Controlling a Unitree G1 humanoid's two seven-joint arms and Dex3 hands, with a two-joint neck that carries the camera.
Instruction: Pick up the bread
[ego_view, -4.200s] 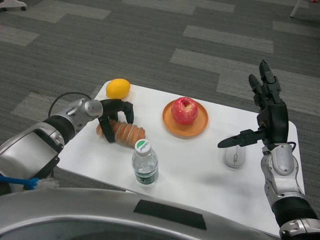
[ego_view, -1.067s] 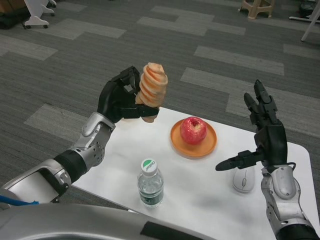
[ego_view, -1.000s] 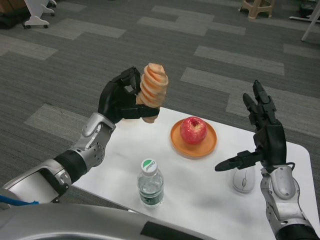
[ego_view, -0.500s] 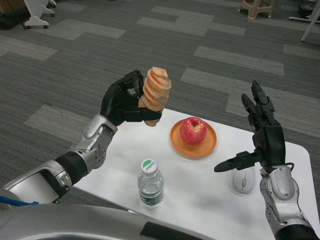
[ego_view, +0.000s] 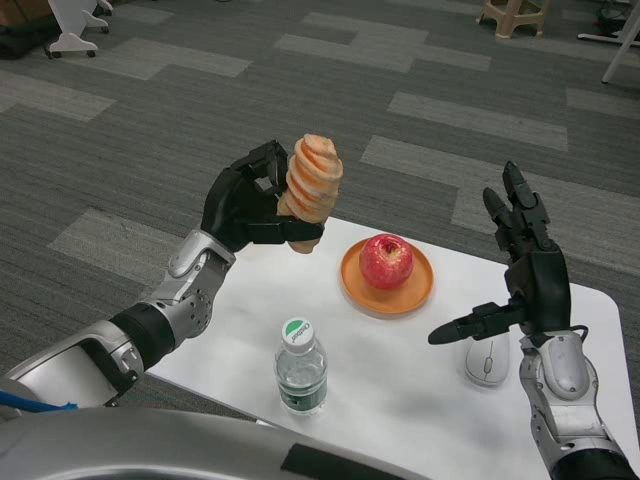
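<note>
The bread, a ridged orange-brown loaf, stands nearly upright in the air above the table's far left corner. My left hand grips it from the left, fingers wrapped around its lower half. Over the table's right side my right hand is raised and open, fingers spread, thumb pointing left, holding nothing.
On the white table an orange plate carries a red apple. A water bottle with a green-marked white cap stands near the front edge. A grey computer mouse lies under my right hand. Grey carpet floor surrounds the table.
Since the oldest frame my left hand has lifted the bread off the table and the camera has tilted. Over the last second the bread shifted slightly right and down. The right hand barely moved.
</note>
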